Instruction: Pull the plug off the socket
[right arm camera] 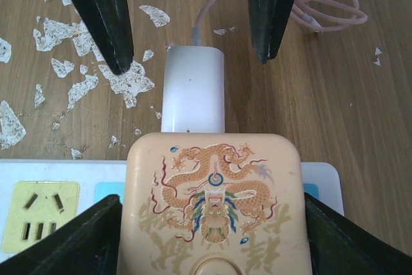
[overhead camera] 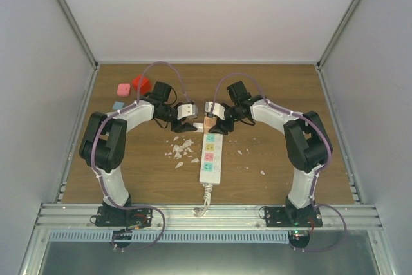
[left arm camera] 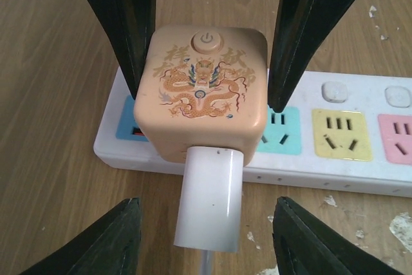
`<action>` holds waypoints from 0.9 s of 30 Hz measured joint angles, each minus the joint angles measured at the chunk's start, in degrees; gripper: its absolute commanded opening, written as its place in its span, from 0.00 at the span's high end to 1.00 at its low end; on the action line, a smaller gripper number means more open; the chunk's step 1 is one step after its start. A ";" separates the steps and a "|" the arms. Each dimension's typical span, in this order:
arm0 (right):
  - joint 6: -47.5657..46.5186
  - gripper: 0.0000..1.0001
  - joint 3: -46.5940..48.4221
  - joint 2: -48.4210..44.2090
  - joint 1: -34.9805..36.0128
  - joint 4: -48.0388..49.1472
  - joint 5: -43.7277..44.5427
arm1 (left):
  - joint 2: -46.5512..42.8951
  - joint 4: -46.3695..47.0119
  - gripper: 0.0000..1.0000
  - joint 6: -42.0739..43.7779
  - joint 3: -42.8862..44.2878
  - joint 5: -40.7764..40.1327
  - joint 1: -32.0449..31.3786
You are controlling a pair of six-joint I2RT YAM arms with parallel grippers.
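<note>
The socket (overhead camera: pixel 210 162) is a long white power strip with pastel outlet panels, lying lengthwise mid-table. The plug (overhead camera: pixel 210 122), a beige cube with a dragon print, sits in the far end outlet. In the left wrist view the plug (left arm camera: pixel 203 94) is seated on the blue panel of the strip (left arm camera: pixel 347 159), and a white connector (left arm camera: pixel 209 204) sticks out toward the camera. My left gripper (overhead camera: pixel 182 125) is open, just left of the plug. My right gripper (right arm camera: pixel 191 59) straddles the plug (right arm camera: pixel 212 204), its fingers against both sides.
Red (overhead camera: pixel 141 83), pink (overhead camera: pixel 122 87) and blue (overhead camera: pixel 118 105) blocks lie at the far left. White flakes (overhead camera: pixel 182 151) are scattered left of the strip. A pink cable (right arm camera: pixel 322 1) coils beyond the plug. The strip's twisted cord (overhead camera: pixel 205 201) runs to the near edge.
</note>
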 measured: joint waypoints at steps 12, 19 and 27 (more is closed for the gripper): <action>0.00 0.49 -0.26 0.00 0.00 0.46 0.13 | 2.19 2.12 0.52 -0.61 -0.07 -2.51 -1.66; -0.04 0.54 -0.68 -0.04 -0.11 1.05 -0.31 | 2.23 2.40 0.65 -0.79 -0.26 -3.30 -2.12; -0.33 0.64 -1.07 -0.13 -0.37 1.51 -0.79 | 2.10 2.67 0.80 -0.20 -1.05 -3.72 -2.16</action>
